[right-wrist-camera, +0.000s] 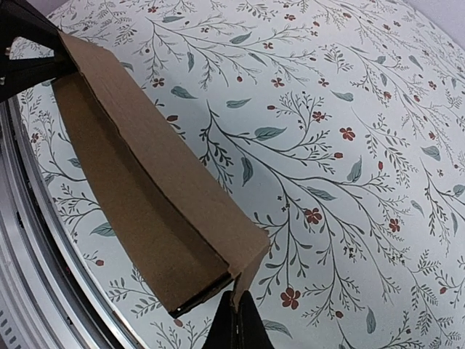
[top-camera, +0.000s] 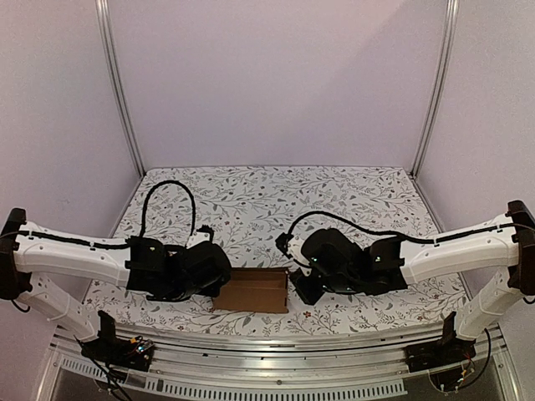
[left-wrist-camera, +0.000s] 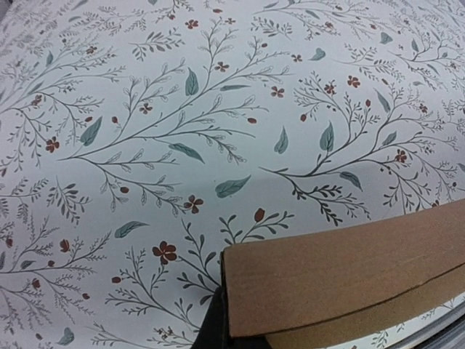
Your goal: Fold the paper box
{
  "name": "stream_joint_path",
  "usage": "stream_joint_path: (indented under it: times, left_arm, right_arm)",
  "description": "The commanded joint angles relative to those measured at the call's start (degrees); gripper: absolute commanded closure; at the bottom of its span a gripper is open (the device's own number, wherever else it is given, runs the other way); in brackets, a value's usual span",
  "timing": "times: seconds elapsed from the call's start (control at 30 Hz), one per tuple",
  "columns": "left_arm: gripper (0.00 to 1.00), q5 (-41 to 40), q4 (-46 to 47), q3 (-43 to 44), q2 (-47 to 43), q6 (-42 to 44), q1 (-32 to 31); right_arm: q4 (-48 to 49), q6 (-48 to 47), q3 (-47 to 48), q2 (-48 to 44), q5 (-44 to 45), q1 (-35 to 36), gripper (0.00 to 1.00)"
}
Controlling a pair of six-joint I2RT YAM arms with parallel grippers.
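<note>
Brown paper box (top-camera: 251,291) | near edge of desk (top-camera: 251,192) | left gripper (top-camera: 219,282) pinches its left end | right gripper (top-camera: 293,281) pinches its right end

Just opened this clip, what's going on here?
Two robot arms are handling a brown cardboard box near the front edge of the flower-patterned table. The left gripper is pinched shut on the box's left end, and the right gripper on its right end. The box looks folded into an open tray, and its right end is closed.
</note>
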Motion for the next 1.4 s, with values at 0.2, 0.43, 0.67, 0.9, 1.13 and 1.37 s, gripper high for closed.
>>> stream_joint_path:
  times: [0.2,0.43,0.67,0.9,1.13,1.37]
  left_arm:
    - [1.00,2.43,0.22,0.59,2.58,0.80,-2.18]
    - [1.00,1.46,-0.10,0.92,2.88,0.78,-3.07]
    - [1.00,0.52,-0.35,1.36,3.02,0.83,-3.80]
    - [1.00,0.33,0.23,2.68,3.09,1.85,-4.55]
    - [1.00,-0.01,0.50,2.74,4.25,1.57,-5.93]
    - [1.00,-0.95,0.51,3.06,5.83,0.98,-7.16]
  right_arm:
    - [3.42,6.26,4.23,-1.90,-3.56,0.47,1.00]
    - [4.93,10.02,4.72,-1.61,-2.64,0.41,1.00]
    - [5.48,14.79,4.82,-1.35,-3.32,0.37,1.00]
    - [5.78,17.80,4.77,-0.28,-5.21,0.41,1.00]
    - [6.31,21.25,4.29,0.19,-4.39,0.39,1.00]
    - [6.73,24.73,3.67,-1.18,-2.48,-0.28,1.00]
